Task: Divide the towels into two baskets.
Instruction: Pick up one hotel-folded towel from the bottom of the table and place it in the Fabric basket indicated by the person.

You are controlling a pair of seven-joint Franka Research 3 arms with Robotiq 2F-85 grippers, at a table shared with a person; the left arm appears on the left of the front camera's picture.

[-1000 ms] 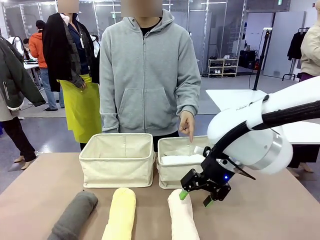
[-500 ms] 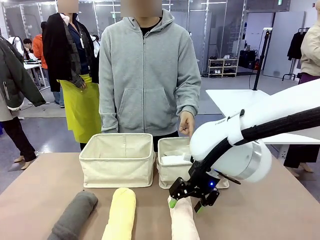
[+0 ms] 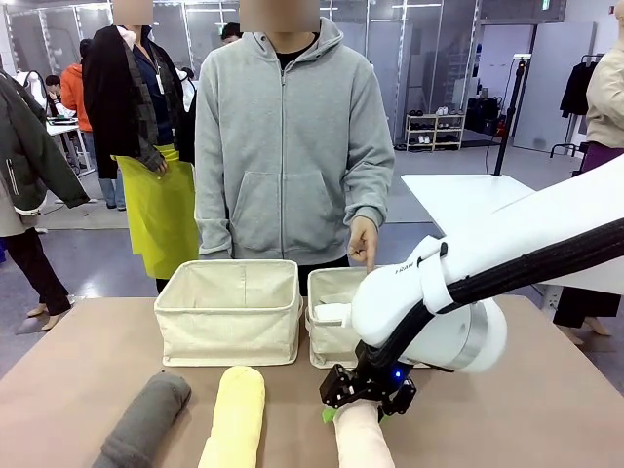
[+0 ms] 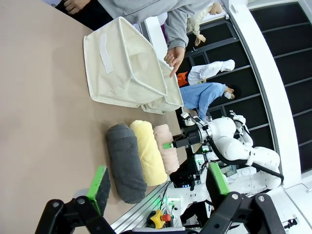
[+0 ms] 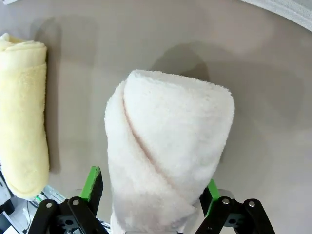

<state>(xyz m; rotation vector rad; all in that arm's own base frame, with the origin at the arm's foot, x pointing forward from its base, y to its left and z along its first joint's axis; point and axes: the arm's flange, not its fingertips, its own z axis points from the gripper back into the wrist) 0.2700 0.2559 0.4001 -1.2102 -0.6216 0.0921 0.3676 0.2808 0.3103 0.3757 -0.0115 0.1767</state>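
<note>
The pale pink towel (image 3: 361, 439) lies at the table's front, right of centre, and my right gripper (image 3: 359, 409) is lowered over its far end. In the right wrist view the two green pads straddle this roll (image 5: 165, 146), close against its sides, jaws still open. The pale yellow towel (image 3: 234, 414) and the dark grey towel (image 3: 146, 419) lie to its left. A white towel (image 3: 330, 312) rests inside the right basket (image 3: 331, 343); the left basket (image 3: 229, 327) stands beside it. My left gripper (image 4: 156, 183) hangs open, high above the table.
A person in a grey hoodie stands behind the baskets, one hand (image 3: 364, 244) pointing down at the right basket. Bare brown table lies to the right of the pink towel and in front of the left basket.
My right arm has moved left and down, from beside the right basket onto the pink towel's end. Its jaws have narrowed around the roll. The towels have not moved.
</note>
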